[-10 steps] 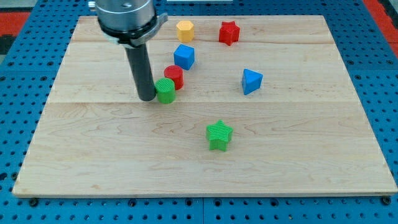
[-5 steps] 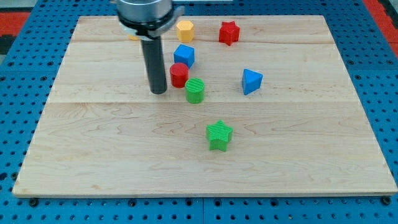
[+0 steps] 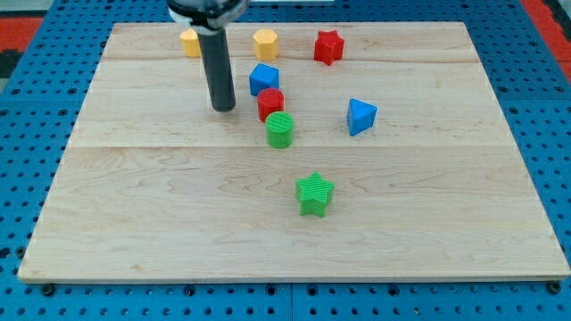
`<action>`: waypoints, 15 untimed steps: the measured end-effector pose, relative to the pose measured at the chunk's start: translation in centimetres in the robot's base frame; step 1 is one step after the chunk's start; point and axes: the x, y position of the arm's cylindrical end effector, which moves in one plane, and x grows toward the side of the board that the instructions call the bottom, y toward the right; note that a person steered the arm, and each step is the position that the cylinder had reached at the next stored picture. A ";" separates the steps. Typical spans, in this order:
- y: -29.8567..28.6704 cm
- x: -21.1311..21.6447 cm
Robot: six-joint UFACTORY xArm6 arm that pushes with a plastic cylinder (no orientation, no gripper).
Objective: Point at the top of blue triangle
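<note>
Wooden board (image 3: 134, 232) on a blue pegboard surface (image 3: 27, 178), blocks mostly bunched toward the view's top.

Far left of the bunch: yellow block (image 3: 190, 42), shape hard to make out, partly tucked behind the rod near the top edge. Just right of that, my tip (image 3: 223, 109) planted on the board, rod rising straight up and out of the view's top. No jaws on this thing, just a plain rod, so nothing to open or close and nothing held. Not touching any block; clear gap to the nearest ones on its right.

Next over: blue cube (image 3: 263, 79), with a red cylinder (image 3: 270, 104) right below it and touching, then a green cylinder (image 3: 279, 130) just beneath the red one, the three making a slanted line down the view. Yellow hexagon (image 3: 265, 44) above the blue cube, near the top edge.

Lower down, green star (image 3: 315, 193) sitting alone around mid-board. Red star (image 3: 328, 46) up near the top.

Furthest right: blue triangle (image 3: 360, 116), all by itself, well apart from my tip, with the cube-and-cylinder line in between.
</note>
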 end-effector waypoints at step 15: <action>11.9 -2.5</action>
